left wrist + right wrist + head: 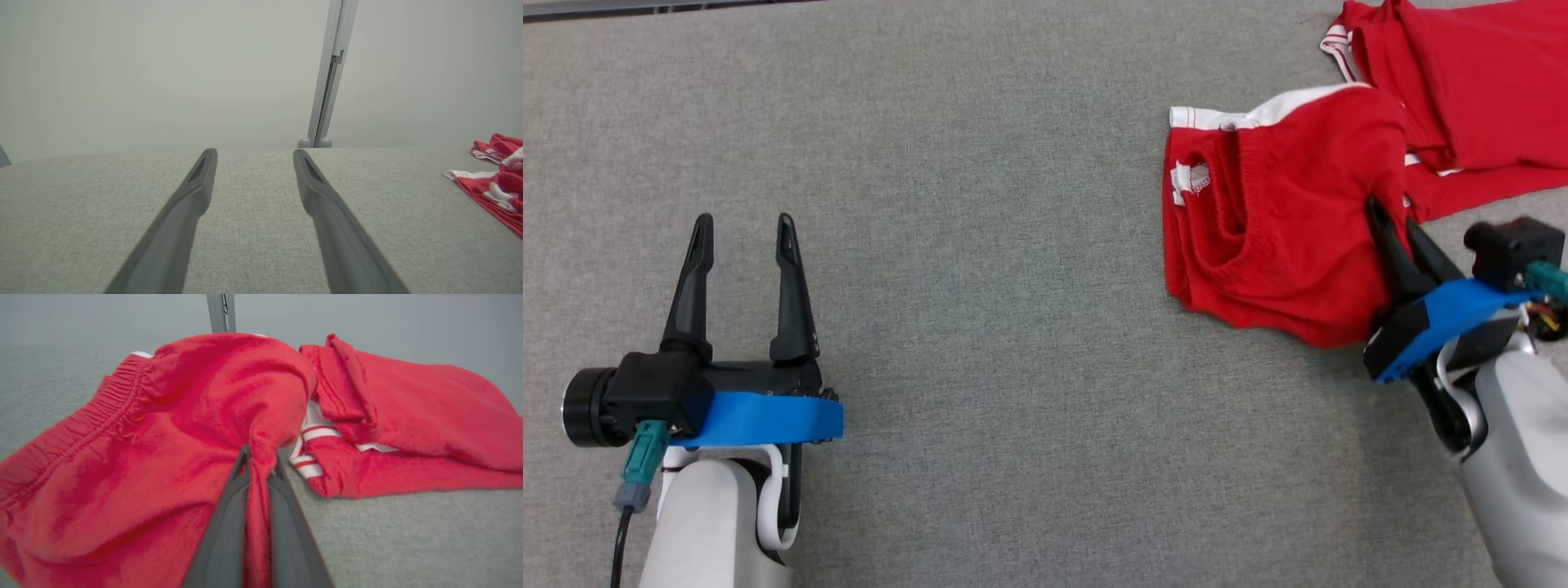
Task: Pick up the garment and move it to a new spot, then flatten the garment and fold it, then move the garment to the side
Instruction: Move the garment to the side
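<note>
The garment (1282, 212) is a pair of red trousers with white stripes and an elastic waistband, lying crumpled at the right of the grey cloth table (980, 245). My right gripper (1392, 224) is shut on a pinched fold of its red fabric, which bulges up above the fingertips in the right wrist view, where the gripper (261, 455) holds the garment (171, 428). My left gripper (743, 229) hovers open over bare table at the lower left, far from the cloth. In the left wrist view the left gripper (254, 157) is open and the garment (496, 183) lies at the right edge.
The trouser legs (1462, 90) stretch toward the upper right corner of the head view. A pale wall with a grey vertical post (329, 73) rises behind the table's far edge. Grey table surface spreads wide between the two grippers.
</note>
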Tool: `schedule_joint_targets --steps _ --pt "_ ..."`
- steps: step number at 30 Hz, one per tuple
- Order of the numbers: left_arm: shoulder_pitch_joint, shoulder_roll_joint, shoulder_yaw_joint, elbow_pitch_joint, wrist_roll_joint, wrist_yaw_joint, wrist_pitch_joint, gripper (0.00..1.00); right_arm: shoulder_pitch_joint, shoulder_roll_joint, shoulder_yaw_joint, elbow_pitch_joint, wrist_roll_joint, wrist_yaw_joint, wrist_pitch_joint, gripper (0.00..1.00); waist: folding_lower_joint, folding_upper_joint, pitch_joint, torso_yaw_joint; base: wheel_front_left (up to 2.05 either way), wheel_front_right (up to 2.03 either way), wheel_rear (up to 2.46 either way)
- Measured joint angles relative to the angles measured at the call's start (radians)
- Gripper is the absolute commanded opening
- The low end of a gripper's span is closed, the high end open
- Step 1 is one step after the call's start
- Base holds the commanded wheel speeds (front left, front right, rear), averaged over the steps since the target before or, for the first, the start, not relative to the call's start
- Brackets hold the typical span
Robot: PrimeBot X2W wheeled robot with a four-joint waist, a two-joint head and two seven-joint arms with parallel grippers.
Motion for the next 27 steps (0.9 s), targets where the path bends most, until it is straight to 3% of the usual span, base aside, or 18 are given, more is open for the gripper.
schedule_joint_targets --steps 6,19,24,27 --pt "-0.028 -0.002 -0.007 -0.003 0.002 -0.009 0.000 1.00 -0.126 -0.059 0.016 -0.018 -0.022 0.000 0.051 0.00 0.0000 0.0000 0.025 0.020 0.00 0.00 0.00" --pt "-0.063 -0.015 -0.010 -0.014 0.009 -0.015 0.000 1.00 -0.339 -0.364 0.006 0.066 0.032 0.000 0.177 0.00 0.0001 0.0000 0.115 0.044 0.00 0.00 0.00" --pt "-0.083 -0.016 -0.011 -0.016 0.011 -0.017 0.000 1.00 -0.366 -0.453 -0.008 0.087 0.044 0.000 0.218 0.00 0.0000 0.0000 0.132 0.039 0.00 0.00 0.00" --pt "-0.085 -0.016 -0.008 -0.019 0.014 -0.018 0.000 1.00 -0.387 -0.466 -0.016 0.086 0.038 0.000 0.223 0.00 0.0000 0.0000 0.139 0.031 0.00 0.00 0.00"
